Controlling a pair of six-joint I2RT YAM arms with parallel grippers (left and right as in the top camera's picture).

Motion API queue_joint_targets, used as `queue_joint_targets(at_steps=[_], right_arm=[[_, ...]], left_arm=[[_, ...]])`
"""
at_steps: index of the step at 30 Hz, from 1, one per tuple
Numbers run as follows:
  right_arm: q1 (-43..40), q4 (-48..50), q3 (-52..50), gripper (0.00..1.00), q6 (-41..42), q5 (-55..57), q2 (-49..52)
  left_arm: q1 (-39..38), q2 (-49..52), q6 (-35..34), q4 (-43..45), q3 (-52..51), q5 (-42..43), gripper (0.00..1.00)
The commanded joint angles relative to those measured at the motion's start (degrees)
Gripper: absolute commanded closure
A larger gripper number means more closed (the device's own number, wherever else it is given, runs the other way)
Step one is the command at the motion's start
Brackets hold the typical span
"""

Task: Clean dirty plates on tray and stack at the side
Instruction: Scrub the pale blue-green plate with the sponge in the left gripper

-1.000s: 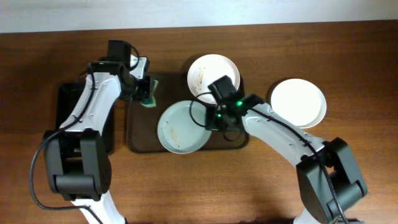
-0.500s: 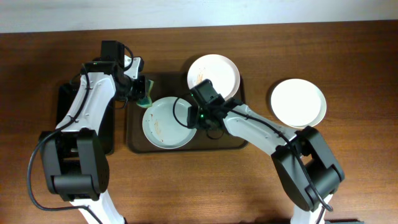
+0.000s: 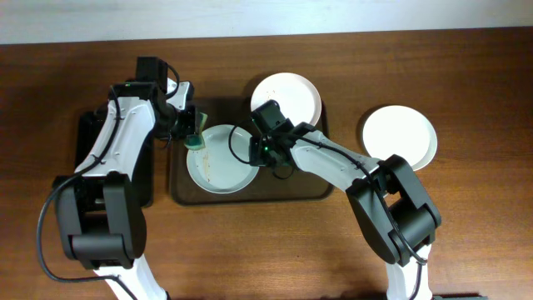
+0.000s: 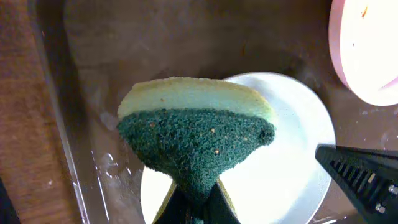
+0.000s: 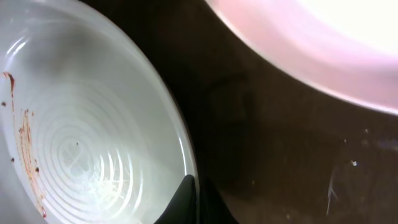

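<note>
Brown wood makes up the surface (image 3: 466, 242), with the brown tray (image 3: 283, 190) in the middle and a black tray (image 3: 84, 133) to its left.

I judge the step in hand to be scrubbing the second plate. My right fingers (image 5: 194, 191) are pinched together on the rim of the smeared plate (image 3: 218, 162), which lies at the near left of the brown tray. My left fingers (image 4: 198, 200) are clamped on the sponge (image 4: 196, 134), green side out, and hold it over that plate's left edge. I cannot tell whether the sponge touches the plate. Reddish-brown streaks run down the plate's left side.

Next, I think the sponge must press down and sweep across those streaks while my right fingers hold the rim firm.

- **Plates:** three. The smeared plate and the far plate (image 3: 291, 93), which has a few specks, are on the brown tray. The clean plate (image 3: 400, 137) sits off it to the right.
- **Sponge:** one.
- **Trays:** two.
</note>
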Motion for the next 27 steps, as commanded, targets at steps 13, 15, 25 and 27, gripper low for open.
queue_joint_targets(at_steps=[13,15,25,27], right_arm=[[-0.17,-0.59,0.96,0.96,3.41,1.16,0.48],[-0.17,-0.59,0.98,0.96,3.41,1.16,0.48],[-0.17,-0.66,0.98,0.96,3.41,1.2,0.48],[-0.17,-0.66,0.98,0.96,3.41,1.2,0.48]], left_arm=[[-5.55,-0.02,-0.72,14.78,-16.46,-7.96,0.99],[-6.75,-0.02,-0.26,11.89,-16.87,-7.91,0.99],[-4.48,-0.02,4.7,3.17,-10.88,5.18,0.99],[-2.27,-0.02,4.7,-1.31,-9.44,5.18,0.99]])
